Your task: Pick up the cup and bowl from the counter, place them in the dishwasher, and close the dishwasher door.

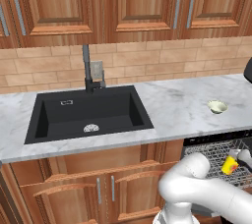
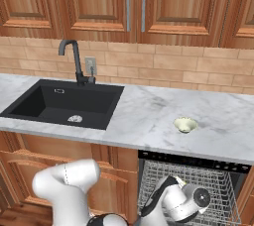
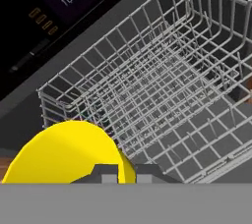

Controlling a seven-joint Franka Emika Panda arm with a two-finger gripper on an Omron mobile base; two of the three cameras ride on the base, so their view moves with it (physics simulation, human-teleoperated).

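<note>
Down low, the gripper (image 1: 235, 161) has its jaws pinched tight on the yellow cup (image 1: 229, 165), which hangs just over the grey wire rack (image 2: 208, 183) of the open dishwasher (image 2: 193, 162). From the hand's own camera the cup (image 3: 66, 152) bulges up beside the fingertips (image 3: 106, 173), the rack's mesh spreading beyond it under the black control strip. The white arm folds forward from the base, elbow raised, wrist dipped toward the rack. Up on the marble counter (image 1: 172, 102) the pale bowl (image 1: 216, 106) sits well right of the black sink (image 1: 88, 112).
</note>
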